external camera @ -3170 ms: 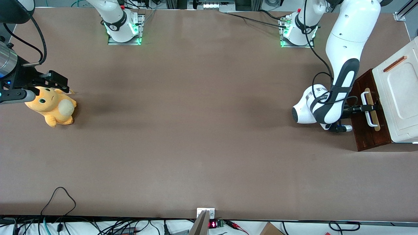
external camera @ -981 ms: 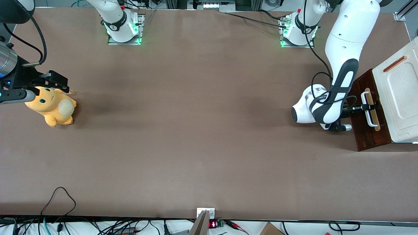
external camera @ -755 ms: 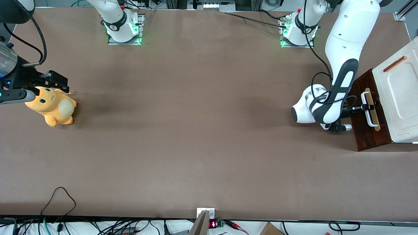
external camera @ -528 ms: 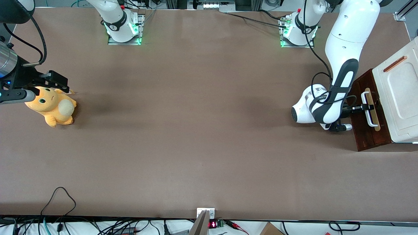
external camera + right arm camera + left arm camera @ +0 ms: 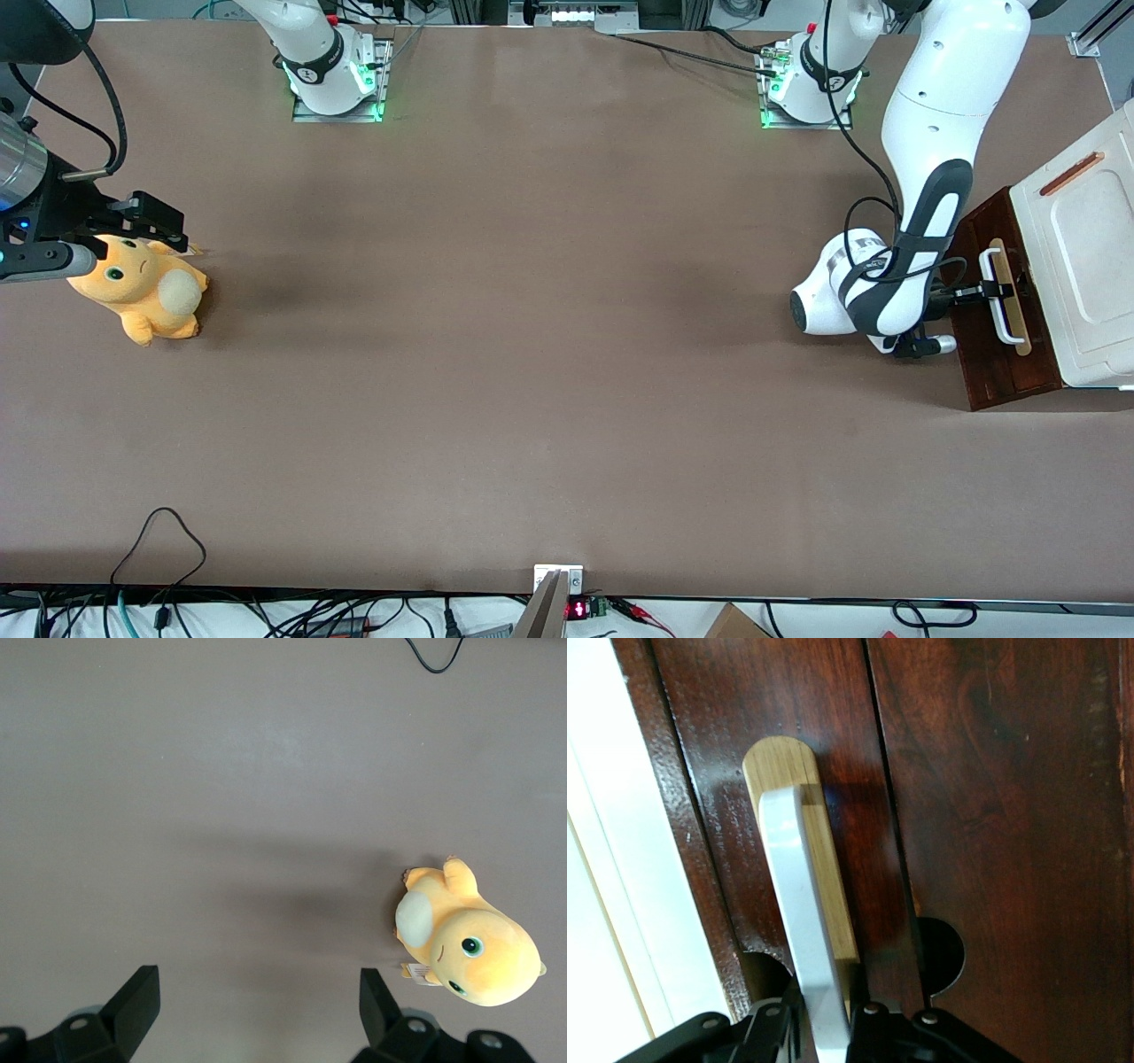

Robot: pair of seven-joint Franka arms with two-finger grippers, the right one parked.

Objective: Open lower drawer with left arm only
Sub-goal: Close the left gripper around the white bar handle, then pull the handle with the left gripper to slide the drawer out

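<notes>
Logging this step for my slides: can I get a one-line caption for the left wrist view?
Left gripper closed on the white bar handle of the dark wood lower drawer.

Dark red-brown lower drawer (image 5: 999, 354), white handle (image 5: 804, 939), pale wood strip (image 5: 824, 859), seemingly black gripper (image 5: 999, 291).

This looks like a robotics lab. At the top of the front view, two white arm bases (image 5: 335, 75) with green lights are bolted onto a wide brown table (image 5: 532, 354); loose cables (image 5: 159, 549) and what may be a small electronics board (image 5: 580, 609) line the bottom edge.
</notes>
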